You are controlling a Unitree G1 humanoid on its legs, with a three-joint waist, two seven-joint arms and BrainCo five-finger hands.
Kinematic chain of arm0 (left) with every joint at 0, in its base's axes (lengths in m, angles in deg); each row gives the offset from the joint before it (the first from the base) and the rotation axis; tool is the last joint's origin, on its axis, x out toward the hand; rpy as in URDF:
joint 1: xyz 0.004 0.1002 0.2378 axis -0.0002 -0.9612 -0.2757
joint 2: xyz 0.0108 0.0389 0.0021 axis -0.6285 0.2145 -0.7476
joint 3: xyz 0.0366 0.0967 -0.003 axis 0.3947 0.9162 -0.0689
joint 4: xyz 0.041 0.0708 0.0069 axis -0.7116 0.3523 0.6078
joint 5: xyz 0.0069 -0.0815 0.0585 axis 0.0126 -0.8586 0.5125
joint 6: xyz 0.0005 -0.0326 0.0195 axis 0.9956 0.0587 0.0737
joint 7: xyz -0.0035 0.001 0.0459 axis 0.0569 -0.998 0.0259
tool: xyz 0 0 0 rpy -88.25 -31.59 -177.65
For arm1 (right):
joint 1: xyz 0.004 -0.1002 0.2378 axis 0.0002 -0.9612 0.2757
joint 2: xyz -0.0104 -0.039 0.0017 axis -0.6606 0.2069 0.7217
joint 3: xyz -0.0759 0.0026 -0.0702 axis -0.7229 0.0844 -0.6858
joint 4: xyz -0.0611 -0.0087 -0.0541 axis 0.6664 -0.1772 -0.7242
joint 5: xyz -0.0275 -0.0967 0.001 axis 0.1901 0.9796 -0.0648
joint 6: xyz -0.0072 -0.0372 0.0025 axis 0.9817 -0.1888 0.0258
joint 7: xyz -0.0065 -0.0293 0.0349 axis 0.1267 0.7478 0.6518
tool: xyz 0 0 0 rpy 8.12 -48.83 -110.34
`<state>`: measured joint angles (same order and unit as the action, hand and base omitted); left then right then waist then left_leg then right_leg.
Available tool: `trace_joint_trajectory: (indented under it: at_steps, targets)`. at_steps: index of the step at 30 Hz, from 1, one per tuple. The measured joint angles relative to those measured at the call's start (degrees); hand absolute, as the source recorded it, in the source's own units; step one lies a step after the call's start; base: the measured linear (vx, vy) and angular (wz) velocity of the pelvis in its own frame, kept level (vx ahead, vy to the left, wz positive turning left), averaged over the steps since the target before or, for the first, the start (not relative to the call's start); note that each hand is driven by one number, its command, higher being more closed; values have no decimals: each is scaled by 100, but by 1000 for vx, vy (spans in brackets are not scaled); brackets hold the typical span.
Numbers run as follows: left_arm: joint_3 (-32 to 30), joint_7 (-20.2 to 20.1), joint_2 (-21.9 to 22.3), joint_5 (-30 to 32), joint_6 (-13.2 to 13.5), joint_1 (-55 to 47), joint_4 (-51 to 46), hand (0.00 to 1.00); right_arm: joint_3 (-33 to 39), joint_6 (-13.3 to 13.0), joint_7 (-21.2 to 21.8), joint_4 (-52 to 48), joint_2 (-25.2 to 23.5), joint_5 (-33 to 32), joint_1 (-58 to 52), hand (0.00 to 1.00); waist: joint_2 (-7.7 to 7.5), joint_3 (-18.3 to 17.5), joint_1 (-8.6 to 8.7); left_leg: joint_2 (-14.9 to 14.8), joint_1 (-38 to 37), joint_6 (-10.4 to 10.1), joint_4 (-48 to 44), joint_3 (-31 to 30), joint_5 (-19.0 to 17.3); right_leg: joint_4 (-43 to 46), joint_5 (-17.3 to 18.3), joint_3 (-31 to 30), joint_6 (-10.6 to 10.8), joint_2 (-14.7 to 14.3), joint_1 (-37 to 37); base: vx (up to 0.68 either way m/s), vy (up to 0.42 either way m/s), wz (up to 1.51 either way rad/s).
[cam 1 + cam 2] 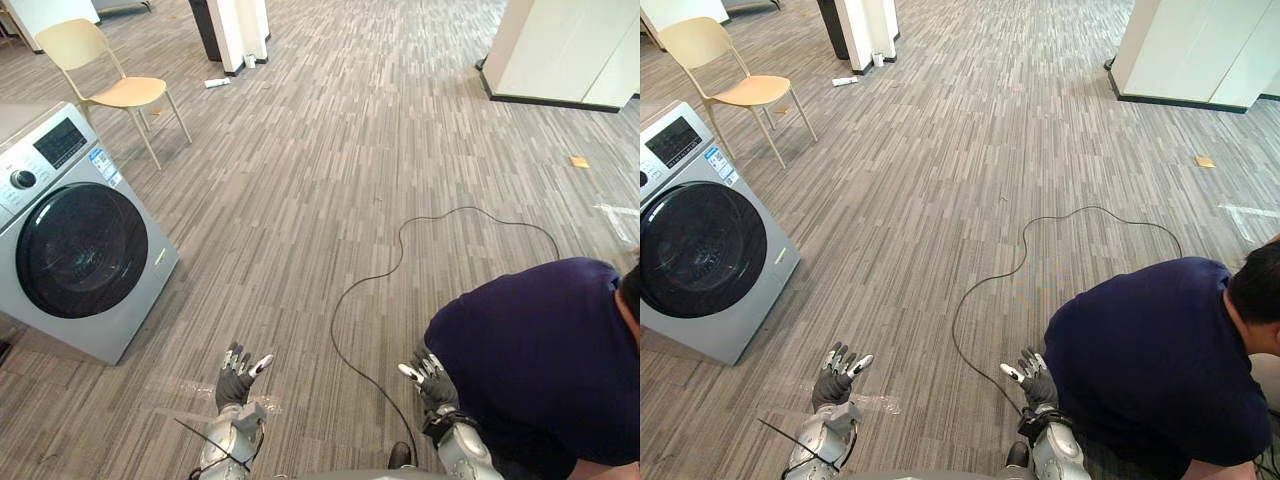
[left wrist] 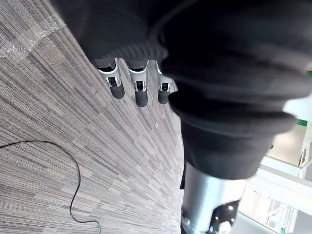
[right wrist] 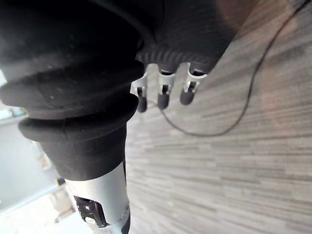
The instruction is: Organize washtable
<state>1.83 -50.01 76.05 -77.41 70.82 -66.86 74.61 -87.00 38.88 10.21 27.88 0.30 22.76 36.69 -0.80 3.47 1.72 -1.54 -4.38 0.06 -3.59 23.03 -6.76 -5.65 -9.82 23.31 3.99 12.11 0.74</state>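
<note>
Our left hand (image 1: pixel 237 378), spread and empty, sits nearer the washing machine (image 1: pixel 80 250); our right hand (image 1: pixel 430 380), likewise spread, lies farther from it, beside the person (image 1: pixel 540 360).

1. I saw the floor (image 1: pixel 300 200) in grey-brown carpet, streaked with narrow light and dark strips.
2. The washing machine (image 1: pixel 90 235) was silver-grey, and its round door (image 1: pixel 700 250) was glossy black.
3. The chair (image 1: pixel 125 92) was pale cream-yellow, with a light orange-tan seat.
4. The person's shirt (image 1: pixel 540 350) was a plain dark navy, verging on purple.
5. The pillar (image 1: pixel 240 30) was white, with a black panel (image 1: pixel 207 35) on one side.
6. The partition (image 1: pixel 570 45) was white, with a black skirting (image 1: pixel 540 100).
7. A small scrap (image 1: pixel 579 161) on the floor was yellow.
8. The left hand (image 1: pixel 236 380) and right hand (image 1: pixel 432 385) had silver fingers (image 2: pixel 141 92) with dark tips and black ribbed covers.
</note>
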Motion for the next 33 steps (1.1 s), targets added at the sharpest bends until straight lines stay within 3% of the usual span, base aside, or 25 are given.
trace_joint_trajectory:
  at_steps: [2,4,5,6,8,9,10,11,12,14,16,18,19,21,22,23,24,25,26,27,28,30,31,32,33]
  targets:
    - [34,-6,8,0,1,-33,-3,0,-2,59,17,0,41,15,-31,0,15,8,6,71,2,80,138,-132,52,138,38,154,52,134,-16,-57,80,48]
    - [65,-16,61,0,2,-49,-75,0,5,82,29,0,71,78,-111,0,-43,105,-2,190,101,155,138,-412,-57,802,335,421,313,450,-139,-54,135,78]
    - [119,-17,57,2,1,-76,-124,0,-8,99,74,1,73,137,-134,0,-35,130,-39,224,118,192,139,-522,-80,1338,452,599,253,630,-308,5,148,61]
    - [166,-17,53,3,2,-114,-144,0,-13,102,111,1,91,160,-126,0,-14,146,-67,208,122,216,141,-552,-95,1693,463,667,139,705,-449,51,168,40]
    - [216,-21,25,56,-2,-218,-157,0,-173,96,151,0,78,194,-84,0,86,246,-147,76,26,303,115,-605,-152,3167,243,461,-657,967,-1054,99,171,21]
    - [264,-23,-67,83,-5,-223,-181,0,-262,96,197,-1,36,217,-83,0,70,318,-135,51,-51,369,94,-723,-193,3710,229,211,-677,1012,-1327,101,104,25]
    - [310,-30,-138,100,-5,-222,-192,0,-295,96,242,-1,-10,219,-93,0,80,354,-111,20,-75,405,52,-791,-221,3968,431,66,-503,984,-1444,167,52,38]
    - [454,-37,-255,106,-5,-195,-211,0,-315,92,290,-15,-60,222,-148,0,32,386,-48,-77,-107,410,-35,-927,-302,4209,998,0,-247,892,-1583,295,63,42]
    - [635,-49,-305,108,-5,-188,-232,0,-279,90,307,-33,-60,221,-229,0,5,408,-23,-104,-138,353,-80,-986,-351,4116,1277,45,-166,848,-1721,325,65,38]
    - [917,-129,-305,116,-54,-148,-230,0,-109,90,303,-34,-67,222,-327,0,14,432,47,-83,-244,278,-123,-1000,-434,3517,1306,125,-101,894,-1899,322,62,21]
    - [1087,-183,-289,136,-90,11,-231,0,-30,98,302,-33,-67,236,-357,0,44,537,41,-37,-508,118,-27,-961,-533,2773,1194,398,-79,1007,-1980,414,36,5]
    - [1098,-184,-287,207,-91,201,-229,0,-40,101,319,-35,-75,307,-309,0,95,629,-17,-22,-1004,-157,194,-723,-697,2330,971,1482,-187,1145,-2024,410,-60,-26]
    - [1098,-185,-287,241,-89,225,-232,0,-47,101,340,-40,-73,344,-306,0,94,628,-42,-21,-1092,-254,209,-639,-754,2374,923,1729,-264,1176,-2046,355,-96,-37]
    - [1123,-224,-266,340,-87,214,-325,0,-89,102,395,-76,-62,393,-310,0,15,574,-111,-24,-1299,-778,1,-322,-1065,2680,785,2058,-580,1114,-2203,548,-238,-39]
    - [1161,-263,-139,345,-108,216,-325,0,-142,117,401,-52,57,391,-238,0,73,537,-112,-249,-1219,-1111,-553,-160,-1262,2847,570,1878,-940,931,-2280,653,-304,-42]
    - [1184,-277,-57,344,-113,182,-362,0,-178,153,401,-55,146,389,-165,0,202,525,-122,-464,-1056,-1169,-989,-49,-1291,2921,600,1924,-977,828,-2283,640,-290,-60]
    - [1212,-291,57,339,-105,174,-392,0,-275,162,411,-61,280,386,-37,0,396,539,-108,-943,-582,-1187,-2305,130,-1216,2996,798,1939,-1016,626,-2216,695,-275,-88]
    - [1212,-285,139,327,-102,191,-390,0,-439,171,405,-78,465,376,124,0,533,566,-111,-1457,-68,-1191,-3749,174,-610,2992,1002,1806,-983,304,-2062,721,-274,-95]
    - [1223,-282,195,322,-99,191,-381,0,-500,170,409,-125,539,358,174,0,564,585,-118,-1654,131,-1282,-4371,64,-194,2923,1077,1697,-955,146,-1937,707,-227,-104]
    - [1306,-285,232,300,-96,254,-377,0,-572,156,396,-338,646,272,179,0,630,624,-146,-1913,460,-1287,-5332,-153,-193,2664,1195,1535,-914,-160,-1548,630,-150,-90]
    - [1340,-308,237,288,-85,351,-386,0,-561,89,389,-516,693,141,179,0,553,706,-110,-1965,776,-957,-5888,-238,-381,2280,1258,1288,-838,-380,-1086,590,-104,-84]
    - [1254,-316,224,279,-42,326,-559,0,-573,-2,391,-706,679,31,186,0,383,755,-134,-1901,1330,-521,-6047,-187,-649,1643,1256,783,-840,-555,-501,439,0,-80]
    - [1235,-328,209,276,-12,293,-634,0,-585,-32,394,-745,679,-7,215,0,334,763,-168,-1882,1587,-419,-5988,-181,-733,1463,1262,566,-829,-609,-363,527,124,-131]
    - [1112,-398,210,228,20,229,-819,0,-614,-56,395,-729,674,-12,320,0,278,813,-308,-1813,2142,-214,-5568,-270,-887,1164,1375,124,-647,-618,-87,441,166,-119]
    - [1058,-403,205,159,23,155,-924,0,-648,-55,396,-727,671,-9,357,0,276,832,-335,-1784,2355,-212,-5299,-350,-888,1072,1427,-44,-562,-604,7,449,209,-135]
